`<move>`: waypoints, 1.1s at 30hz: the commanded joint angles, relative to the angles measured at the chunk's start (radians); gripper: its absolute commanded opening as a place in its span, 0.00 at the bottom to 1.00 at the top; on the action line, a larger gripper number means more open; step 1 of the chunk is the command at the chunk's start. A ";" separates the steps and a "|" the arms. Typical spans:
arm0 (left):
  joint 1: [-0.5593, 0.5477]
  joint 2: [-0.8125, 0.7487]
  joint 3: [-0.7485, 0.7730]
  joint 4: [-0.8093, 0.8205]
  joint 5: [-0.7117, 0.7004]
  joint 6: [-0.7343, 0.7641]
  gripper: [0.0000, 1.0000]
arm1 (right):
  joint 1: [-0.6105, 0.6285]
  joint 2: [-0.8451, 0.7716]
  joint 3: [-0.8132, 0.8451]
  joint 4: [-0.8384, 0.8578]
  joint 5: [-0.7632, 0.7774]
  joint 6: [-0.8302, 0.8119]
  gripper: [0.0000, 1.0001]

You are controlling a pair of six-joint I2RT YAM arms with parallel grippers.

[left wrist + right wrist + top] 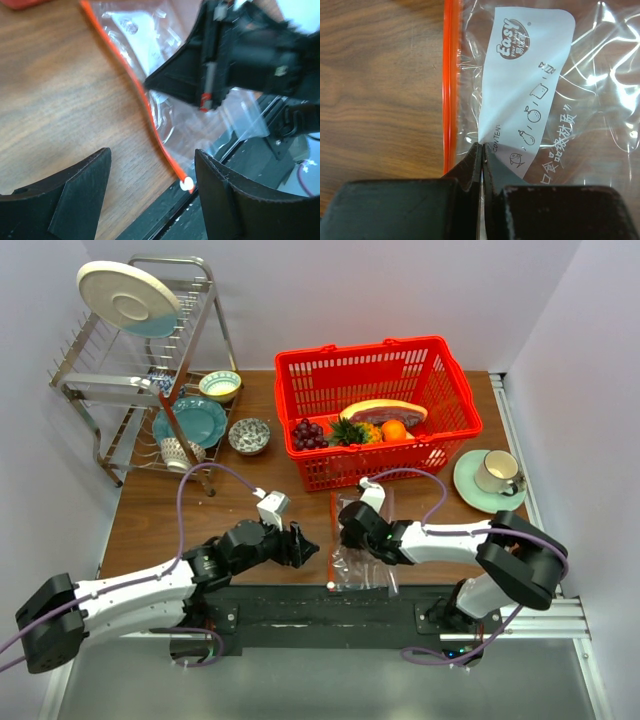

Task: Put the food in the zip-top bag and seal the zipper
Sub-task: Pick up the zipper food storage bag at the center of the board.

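Low, right end effector (481, 148) on bag (592, 75)

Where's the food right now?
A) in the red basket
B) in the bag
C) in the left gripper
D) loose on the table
A: the pineapple and grapes sit in the basket, while the bag lies on the table with no fruit in it.

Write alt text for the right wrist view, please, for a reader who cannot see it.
The right end effector, jaws shut, pinches the clear zip-top bag by its white label. The red-orange zipper runs alongside, over the wooden table.
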 commanded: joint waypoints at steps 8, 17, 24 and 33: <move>0.001 0.232 -0.041 0.266 0.058 -0.044 0.72 | 0.000 -0.040 -0.071 -0.043 -0.049 -0.006 0.00; 0.003 0.202 -0.029 0.277 0.023 -0.050 0.71 | 0.002 -0.357 -0.176 0.028 -0.063 -0.043 0.00; 0.004 -0.045 -0.012 0.125 0.021 -0.020 0.73 | 0.000 -0.667 -0.217 0.003 -0.115 -0.087 0.00; 0.004 -0.271 0.030 0.079 0.087 0.008 0.77 | 0.000 -0.851 -0.173 0.054 -0.340 -0.092 0.00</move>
